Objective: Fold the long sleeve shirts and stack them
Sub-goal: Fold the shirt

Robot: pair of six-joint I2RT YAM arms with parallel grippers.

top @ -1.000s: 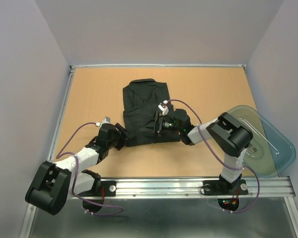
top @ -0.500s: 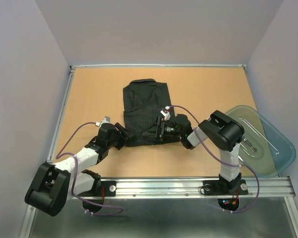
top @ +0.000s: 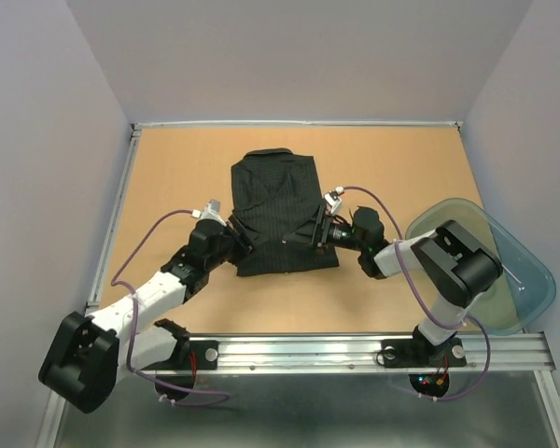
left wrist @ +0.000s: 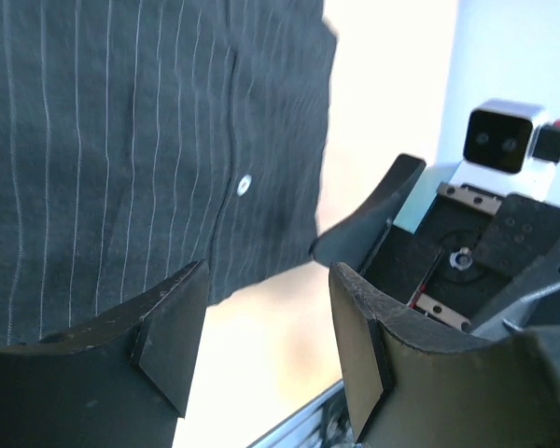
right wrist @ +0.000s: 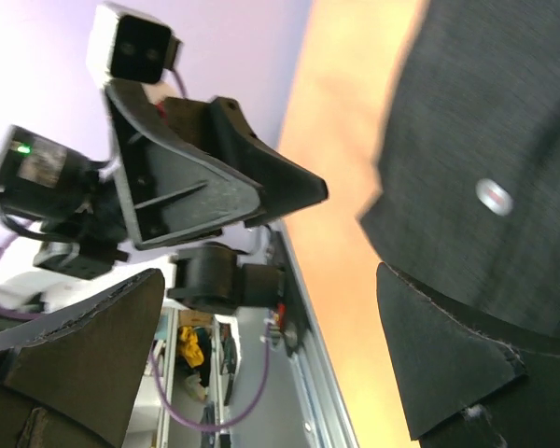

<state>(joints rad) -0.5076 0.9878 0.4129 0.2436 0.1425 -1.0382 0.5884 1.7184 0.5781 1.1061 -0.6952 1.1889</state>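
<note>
One long sleeve shirt (top: 278, 210), black with fine pale pinstripes, lies folded into a rectangle mid-table, collar at the far end. My left gripper (top: 244, 242) is open at its near left edge and my right gripper (top: 310, 233) is open over its near part; they face each other. In the left wrist view the striped shirt (left wrist: 140, 140) and a white button (left wrist: 245, 185) fill the upper left, and the shirt's near edge and bare table show between the fingers of the left gripper (left wrist: 266, 327). In the right wrist view the shirt (right wrist: 490, 112) lies upper right; the right gripper (right wrist: 266, 345) holds nothing.
A clear plastic bin (top: 527, 280) sits at the right table edge beside the right arm. A metal rail (top: 355, 350) runs along the near edge. Grey walls close in the table on three sides.
The left gripper has moved forward and right up to the shirt's near left edge. The right gripper has drawn back to the right, with its fingers still over the shirt.
</note>
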